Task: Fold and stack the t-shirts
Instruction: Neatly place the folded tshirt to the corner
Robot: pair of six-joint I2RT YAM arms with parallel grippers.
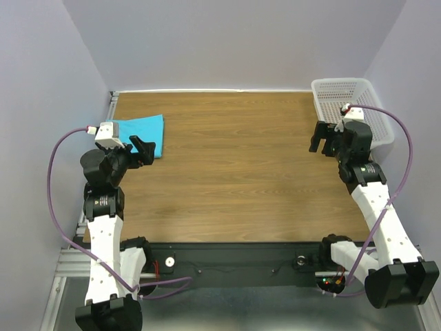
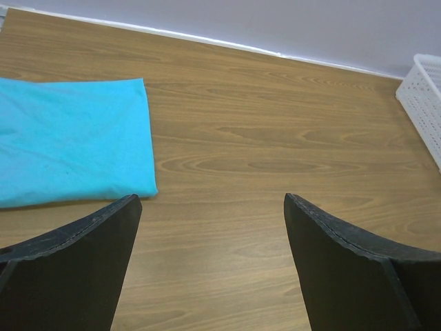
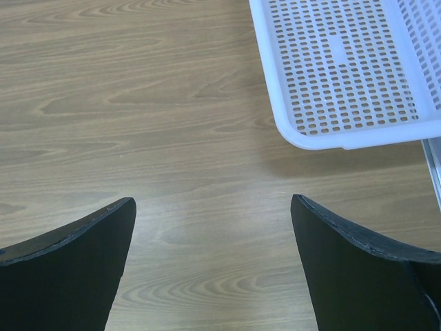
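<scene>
- Looking down from the top external view, the turquoise t-shirt [image 1: 143, 132] is lying as a flat folded rectangle at the upper left of the wooden table [image 1: 234, 179]. The left gripper [image 1: 142, 149] is hovering just beside its near right corner, jaws spread wide and carrying nothing.
- In the same view, the right gripper [image 1: 321, 141] is hanging at the right of the frame, just in front of the white mesh basket [image 1: 331, 86]. It is likewise spread wide and empty, and the two arms are sitting well apart.
- In the left wrist view, the shirt is filling the left of the frame with straight edges and a smooth face. The two black fingers [image 2: 76, 262] are framing bare wood below it and are not touching the cloth.
- In the right wrist view, the basket's perforated floor is showing bare at the upper right. The fingers [image 3: 69, 269] are standing wide over plain wood near its rim.
- Judging from this, the folding of this shirt is looking finished, and no second garment is showing anywhere. The work seems to be sitting at or near its end.
- Any next move is calling for the left arm to draw clear without snagging the folded corner.
- No brand, label or writing is showing legibly in any view, and the shirt's collar and chest mark are not visible.
</scene>
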